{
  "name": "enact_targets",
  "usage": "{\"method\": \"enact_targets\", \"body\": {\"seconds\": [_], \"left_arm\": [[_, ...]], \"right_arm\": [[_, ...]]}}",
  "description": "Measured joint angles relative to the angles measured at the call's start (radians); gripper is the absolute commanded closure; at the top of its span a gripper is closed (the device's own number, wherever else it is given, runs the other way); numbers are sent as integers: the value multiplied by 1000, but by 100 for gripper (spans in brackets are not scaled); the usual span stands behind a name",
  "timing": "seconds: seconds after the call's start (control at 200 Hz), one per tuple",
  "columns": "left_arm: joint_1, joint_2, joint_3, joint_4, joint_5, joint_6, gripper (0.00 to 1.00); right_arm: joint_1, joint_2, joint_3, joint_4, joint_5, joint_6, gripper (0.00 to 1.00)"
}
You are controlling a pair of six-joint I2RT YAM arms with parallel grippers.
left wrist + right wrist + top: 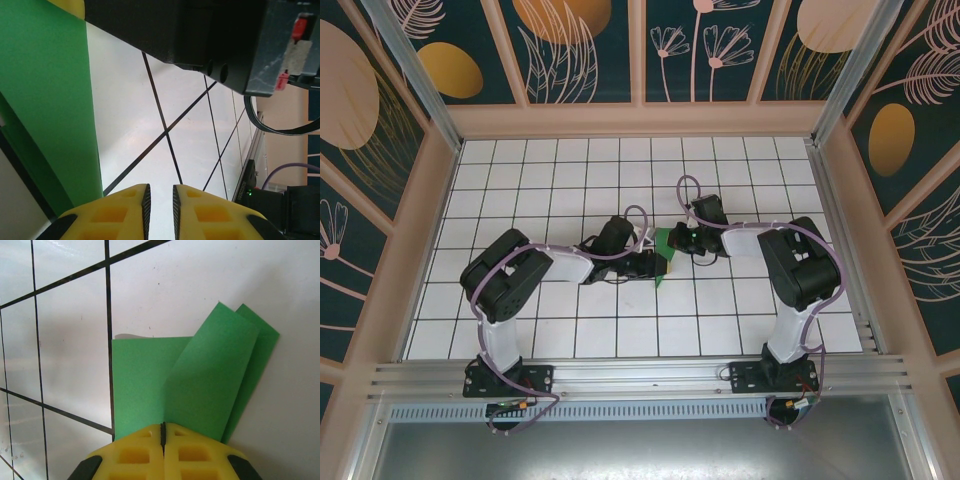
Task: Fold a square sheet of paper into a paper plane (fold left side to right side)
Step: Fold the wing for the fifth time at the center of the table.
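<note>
Top view: green paper [662, 240] is mostly covered by the two arms meeting over it; outline and folds too small to read.
Left wrist view: paper cut off by the left and top edges. Left tool [161, 190] fingers cropped at the bottom edge.
Right wrist view: paper's near edge runs under the right tool [163, 427]; whether it is pinched there cannot be told. Fingers cropped at the bottom edge.

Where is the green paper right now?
Top view: the green paper lies near the table centre, between the left gripper and the right gripper.
</note>
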Motion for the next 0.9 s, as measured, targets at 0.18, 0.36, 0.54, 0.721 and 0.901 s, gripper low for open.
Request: {"method": "enact_targets", "body": {"seconds": [0.18, 0.36, 0.54, 0.721, 0.901], "left_arm": [[-7, 18, -6, 10, -1, -4, 76], [-13, 25, -12, 14, -1, -7, 75], [-19, 29, -12, 18, -1, -8, 74], [-27, 38, -12, 33, -1, -11, 73], [-32, 49, -12, 37, -5, -12, 73]], "right_arm": [[0, 0, 0, 0, 0, 0, 93], [0, 0, 0, 0, 0, 0, 92], [0, 0, 0, 0, 0, 0, 92], [0, 0, 0, 0, 0, 0, 92], [0, 0, 1, -1, 0, 0, 93]]}}
